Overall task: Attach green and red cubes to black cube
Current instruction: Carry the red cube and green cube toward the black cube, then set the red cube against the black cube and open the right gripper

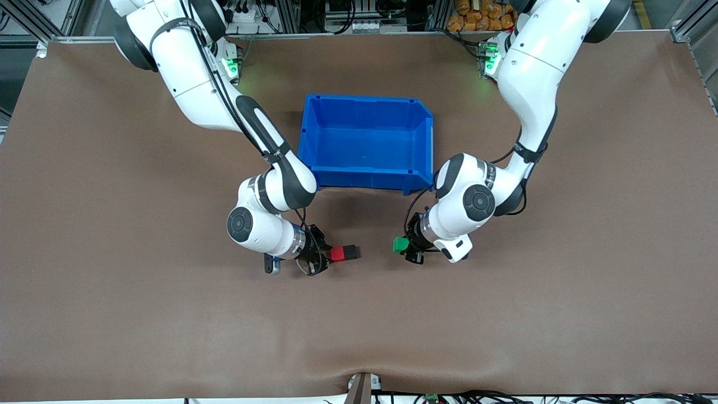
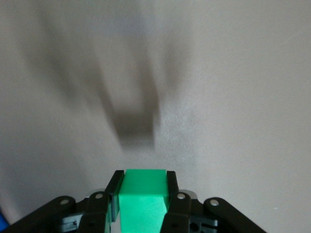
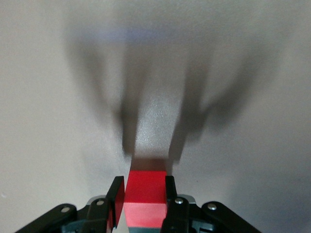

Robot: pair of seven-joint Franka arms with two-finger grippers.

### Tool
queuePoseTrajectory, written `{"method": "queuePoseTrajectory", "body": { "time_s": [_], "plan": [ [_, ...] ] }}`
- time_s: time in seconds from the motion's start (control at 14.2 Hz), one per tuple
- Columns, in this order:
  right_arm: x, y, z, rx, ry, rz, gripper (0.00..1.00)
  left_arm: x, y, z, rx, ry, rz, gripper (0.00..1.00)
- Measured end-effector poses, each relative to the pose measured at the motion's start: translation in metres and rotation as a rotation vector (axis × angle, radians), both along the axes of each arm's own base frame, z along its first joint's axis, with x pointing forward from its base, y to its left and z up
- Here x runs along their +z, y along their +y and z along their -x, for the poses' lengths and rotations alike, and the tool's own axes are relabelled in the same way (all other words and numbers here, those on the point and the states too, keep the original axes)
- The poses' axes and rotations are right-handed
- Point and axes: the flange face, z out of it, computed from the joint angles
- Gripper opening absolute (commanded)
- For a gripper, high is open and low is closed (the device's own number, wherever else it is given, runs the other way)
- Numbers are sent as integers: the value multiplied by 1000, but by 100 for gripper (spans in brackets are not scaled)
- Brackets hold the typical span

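Observation:
My left gripper (image 1: 405,246) is shut on the bright green cube (image 1: 400,244), just over the table, nearer the front camera than the blue bin. In the left wrist view the green cube (image 2: 144,194) sits tight between the fingers (image 2: 114,187). My right gripper (image 1: 331,255) is shut on the bright red cube (image 1: 337,254), facing the green cube across a gap. The right wrist view shows the red cube (image 3: 146,191) between the fingers (image 3: 116,191). A black piece (image 1: 351,252) adjoins the red cube; I cannot tell whether it is the black cube or a fingertip.
The blue bin (image 1: 364,171) stands open toward the robots' bases, between the two arms. Both arms bend around its corners. Brown table surface (image 1: 370,314) lies under and around both grippers.

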Motion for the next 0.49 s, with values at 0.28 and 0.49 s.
{"method": "queuePoseTrajectory", "body": {
  "time_s": [0.28,0.49],
  "plan": [
    [7,11,0,-54,9,-9,100,-15,-13,6,38,-9,19,0],
    [14,34,7,-37,-21,-19,100,-19,-20,9,33,-12,20,0]
  ]
}}
